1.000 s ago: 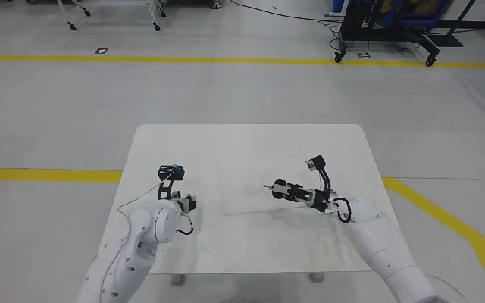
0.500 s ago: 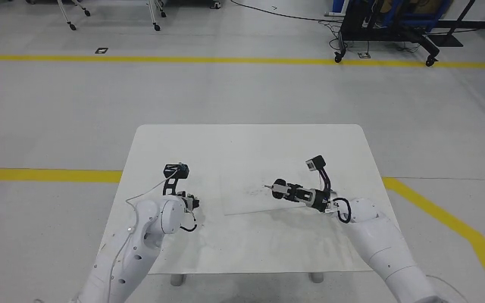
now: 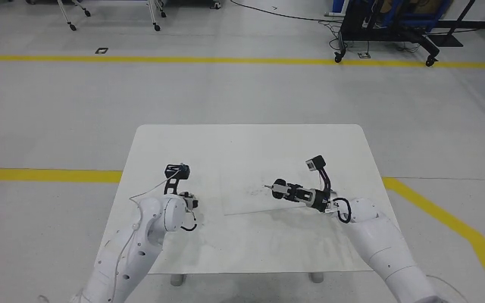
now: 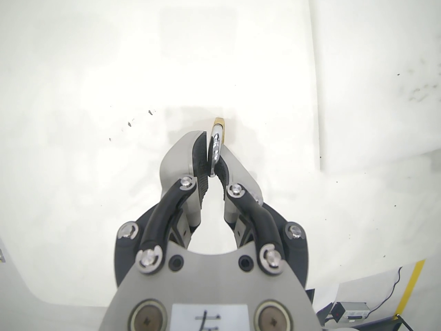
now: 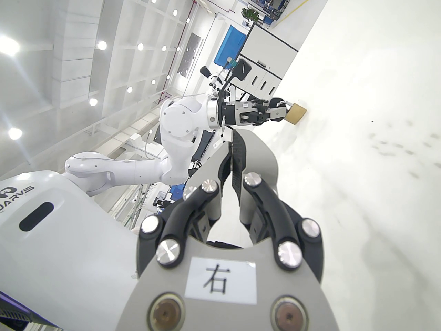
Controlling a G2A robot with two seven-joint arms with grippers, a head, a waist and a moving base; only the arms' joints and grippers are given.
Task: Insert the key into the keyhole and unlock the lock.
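Left gripper point(image 4: 213, 148) pinches the lock point(image 4: 219, 127) by its shackle; right gripper point(image 5: 237, 139) is closed tight.

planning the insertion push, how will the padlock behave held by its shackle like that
The padlock looks brass-bodied, so probably rigid and heavy for its size. The left gripper pinches only the thin rounded shackle, so the body may pivot or slip when pushed.

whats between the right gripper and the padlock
No object: top and left wrist views show only bare table, crossed by a faint seam, between right gripper and padlock.
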